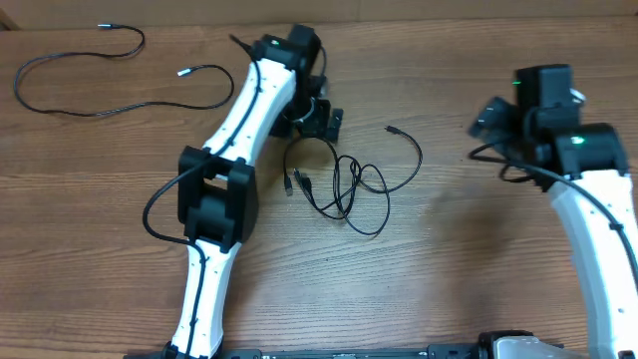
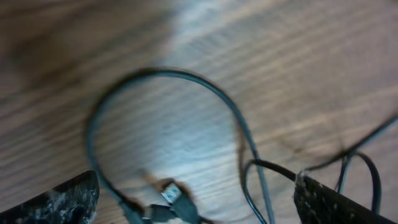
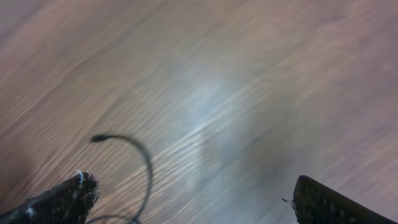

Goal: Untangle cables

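the whole table (image 1: 419, 289) is taken in from straight above by the overhead view. the tangled cables (image 1: 344, 189) are viewed closely, looking down, from the left wrist. a loose cable end (image 3: 97, 138), shared with the overhead, is caught closely from the right wrist.

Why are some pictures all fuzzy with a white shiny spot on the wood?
Overhead: sharp and evenly lit, the cables easy to see. Left wrist: blurry, with a pale glare patch on the table, and the fingers only dark smudges at the bottom corners. Right wrist: blurriest, with another pale glare patch in the middle.
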Controlling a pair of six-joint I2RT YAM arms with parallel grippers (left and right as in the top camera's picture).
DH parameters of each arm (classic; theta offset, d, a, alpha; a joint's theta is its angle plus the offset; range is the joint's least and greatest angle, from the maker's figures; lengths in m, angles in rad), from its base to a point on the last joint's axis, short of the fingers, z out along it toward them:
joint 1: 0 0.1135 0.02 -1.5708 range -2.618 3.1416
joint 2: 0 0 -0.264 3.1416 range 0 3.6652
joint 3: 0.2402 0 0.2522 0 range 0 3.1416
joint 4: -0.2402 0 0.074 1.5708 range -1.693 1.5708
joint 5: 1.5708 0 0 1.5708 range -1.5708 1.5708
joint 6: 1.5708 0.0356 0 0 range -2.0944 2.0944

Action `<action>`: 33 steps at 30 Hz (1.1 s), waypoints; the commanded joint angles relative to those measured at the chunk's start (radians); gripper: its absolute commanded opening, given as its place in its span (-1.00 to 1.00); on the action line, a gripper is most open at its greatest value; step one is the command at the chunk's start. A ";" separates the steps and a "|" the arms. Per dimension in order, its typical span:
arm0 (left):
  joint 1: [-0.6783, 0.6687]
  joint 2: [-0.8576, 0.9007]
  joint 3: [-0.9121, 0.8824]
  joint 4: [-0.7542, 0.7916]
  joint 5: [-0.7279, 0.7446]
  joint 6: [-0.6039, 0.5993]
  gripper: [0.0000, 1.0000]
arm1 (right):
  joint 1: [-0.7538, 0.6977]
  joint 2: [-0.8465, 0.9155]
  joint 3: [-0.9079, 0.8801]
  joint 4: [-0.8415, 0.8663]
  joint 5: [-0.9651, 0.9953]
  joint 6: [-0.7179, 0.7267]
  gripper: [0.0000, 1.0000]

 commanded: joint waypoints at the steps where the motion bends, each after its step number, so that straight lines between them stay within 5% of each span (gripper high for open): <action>1: -0.003 -0.049 -0.003 -0.028 0.053 0.057 0.96 | -0.048 0.000 -0.004 -0.005 -0.040 0.000 1.00; 6: -0.006 -0.153 -0.003 -0.094 0.161 0.125 0.94 | -0.054 0.000 -0.004 -0.005 -0.045 0.000 0.99; 17: -0.087 -0.355 -0.031 -0.303 0.158 0.238 0.96 | -0.054 0.000 -0.004 -0.005 -0.045 0.000 1.00; 26: -0.223 -0.351 -0.327 0.004 -0.056 0.197 1.00 | -0.054 0.000 -0.004 -0.005 -0.045 0.000 1.00; 33: -0.222 -0.351 -0.439 0.041 -0.056 0.256 0.50 | -0.054 0.000 -0.004 -0.005 -0.045 0.000 1.00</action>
